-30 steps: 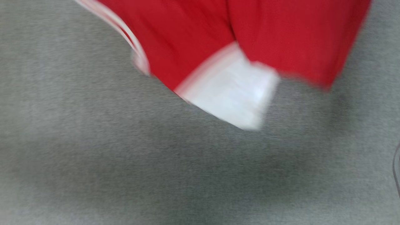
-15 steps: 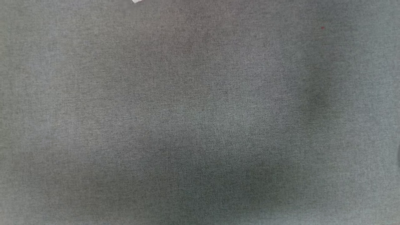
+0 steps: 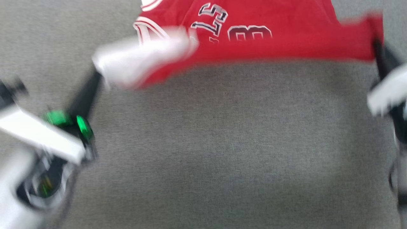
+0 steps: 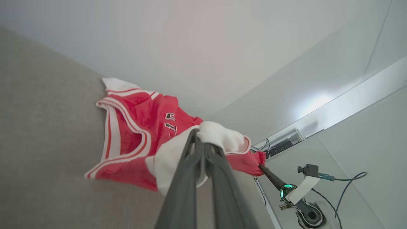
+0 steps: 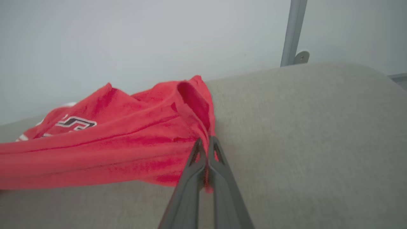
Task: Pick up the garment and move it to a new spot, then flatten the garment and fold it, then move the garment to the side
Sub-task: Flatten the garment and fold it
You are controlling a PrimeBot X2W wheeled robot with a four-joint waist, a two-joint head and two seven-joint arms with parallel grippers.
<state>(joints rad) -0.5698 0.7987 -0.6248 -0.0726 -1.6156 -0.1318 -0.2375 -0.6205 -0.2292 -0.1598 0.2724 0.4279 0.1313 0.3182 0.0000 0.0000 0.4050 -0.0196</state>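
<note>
The garment point(image 3: 254, 44), a small red jersey with white sleeves and a black number print, is seen stretched sideways across the top of the head view, blurred by motion. One white sleeve point(image 4: 222, 138) is pinched at the tips of the left gripper point(image 4: 201, 140), whose two dark fingers are pressed together on the cloth. A red hem corner point(image 5: 200, 121) is clamped by the right gripper point(image 5: 206, 144), which is likewise closed tight on the fabric. The jersey's near edge is drawn into a line between the two grippers, while the rest is spread away from the robot.

Beneath it, a grey fabric-covered surface point(image 3: 222, 143) is shown, with a rounded far edge in the right wrist view. Behind that edge a plain pale wall point(image 5: 127, 38) and an upright grey metal post point(image 5: 294, 28) can be made out.

The long axis is laid left to right. The striped neck trim point(image 4: 109, 127) is turned toward the robot's left and the hem toward its right. The body is not lifted clear of the surface.
</note>
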